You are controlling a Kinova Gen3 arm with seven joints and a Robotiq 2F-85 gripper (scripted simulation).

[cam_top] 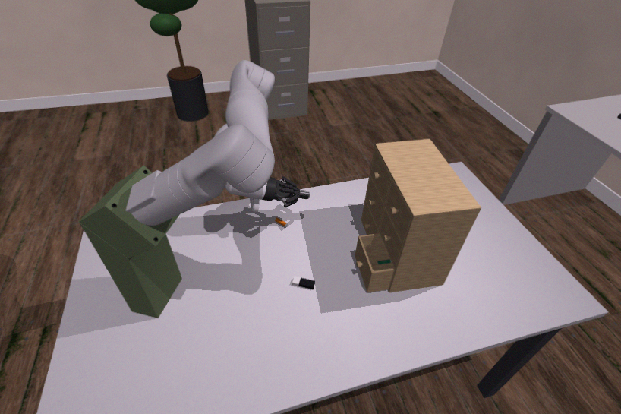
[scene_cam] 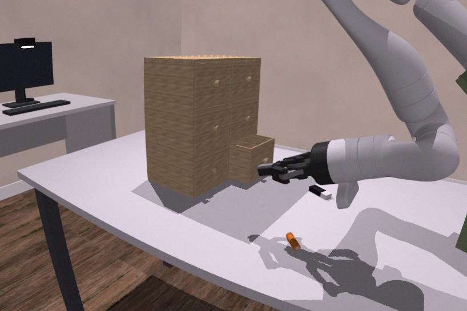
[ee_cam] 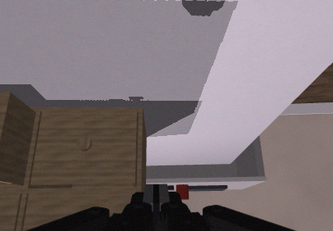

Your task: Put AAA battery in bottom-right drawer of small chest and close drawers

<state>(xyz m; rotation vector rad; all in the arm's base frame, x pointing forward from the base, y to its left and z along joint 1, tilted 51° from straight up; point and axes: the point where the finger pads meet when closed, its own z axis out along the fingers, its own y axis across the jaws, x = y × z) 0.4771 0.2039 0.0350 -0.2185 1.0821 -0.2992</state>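
The orange AAA battery lies on the white table, also seen in the exterior view. My gripper hovers level above it, fingers shut with nothing between them, pointing at the wooden chest; it also shows in the exterior view and the wrist view. The chest's bottom right drawer is pulled partly out; a small green thing lies inside it. The other drawers sit flush. The wrist view shows the chest front but not the battery.
A small black and white block lies on the table between my base and the open drawer, also seen in the exterior view. My green base stands at the table's left. A second desk stands off to the right.
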